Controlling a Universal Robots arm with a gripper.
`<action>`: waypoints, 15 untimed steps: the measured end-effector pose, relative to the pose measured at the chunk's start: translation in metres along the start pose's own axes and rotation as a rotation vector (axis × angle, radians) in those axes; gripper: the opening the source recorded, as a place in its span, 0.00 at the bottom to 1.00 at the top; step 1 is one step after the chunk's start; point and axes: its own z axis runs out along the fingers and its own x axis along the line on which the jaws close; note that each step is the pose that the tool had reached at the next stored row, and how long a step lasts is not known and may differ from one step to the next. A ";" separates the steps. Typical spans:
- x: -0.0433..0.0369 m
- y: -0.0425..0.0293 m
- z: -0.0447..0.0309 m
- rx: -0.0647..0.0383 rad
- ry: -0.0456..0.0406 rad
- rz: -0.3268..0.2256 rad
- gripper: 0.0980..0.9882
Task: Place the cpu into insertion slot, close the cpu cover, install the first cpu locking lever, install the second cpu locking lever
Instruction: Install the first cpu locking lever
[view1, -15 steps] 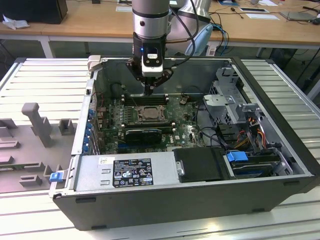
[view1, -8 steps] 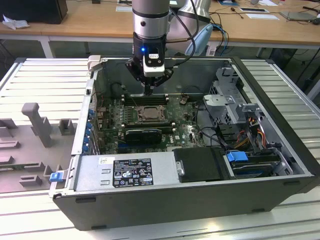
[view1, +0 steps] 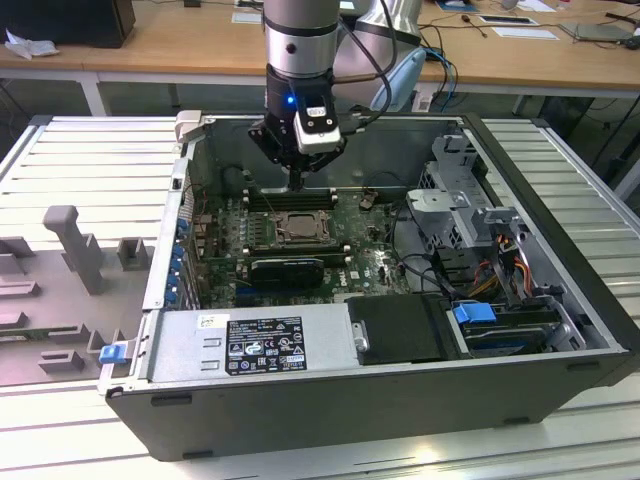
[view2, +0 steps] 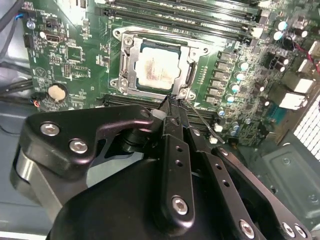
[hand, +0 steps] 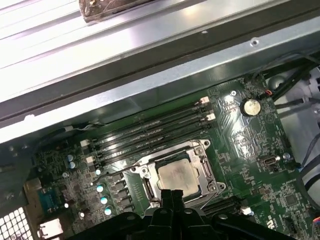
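cpu (view2: 159, 67) seated under cpu cover (view2: 129, 55); gripper (view2: 171, 106) fingers pinched shut, empty, by locking lever (view2: 202, 119). Risk: tip slips off lever, gouges mobo (view2: 75, 60).

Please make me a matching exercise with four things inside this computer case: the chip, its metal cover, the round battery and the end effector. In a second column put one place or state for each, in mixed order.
Column one
1. chip
2. cover
3. round battery
4. end effector

Column two
A. silvery frame, lying down around the chip
B. on the green board, apart from the chip
C. pale face showing through a square window
D. hangs at one corner of the cover

Right pairs: 1-C, 2-A, 3-B, 4-D.
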 end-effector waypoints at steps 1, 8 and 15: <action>0.0000 0.0000 0.0000 0.000 0.0006 -0.014 0.01; 0.0000 0.0000 0.0000 0.000 0.0059 -0.140 0.01; 0.0000 0.0000 0.0000 0.001 0.0125 -0.293 0.01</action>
